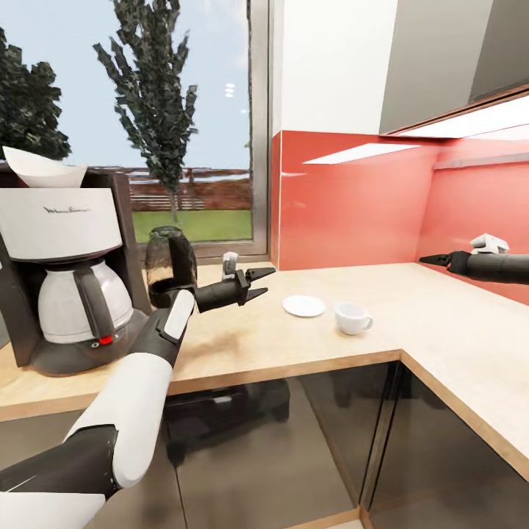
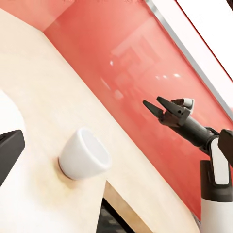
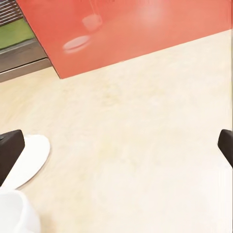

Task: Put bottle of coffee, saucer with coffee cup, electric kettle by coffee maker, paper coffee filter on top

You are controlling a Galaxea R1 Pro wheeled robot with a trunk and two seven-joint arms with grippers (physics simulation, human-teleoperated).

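Left gripper [image 1: 261, 283] hovering with fingers wide apart, cup [image 1: 353, 318] sitting beside saucer [image 1: 304, 306] on tabletop [image 1: 411, 308] beyond them, right gripper [image 1: 428, 259] fingers widely parted

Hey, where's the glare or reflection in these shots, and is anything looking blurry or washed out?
Head view: bright light strips reflect off the red wall panel, and the left tool casts a soft shadow on the counter. Left wrist view: the panel shows hazy reflections; the cup looks soft-edged. Right wrist view: the saucer and cup are mirrored faintly in the panel; the pale counter looks washed out.
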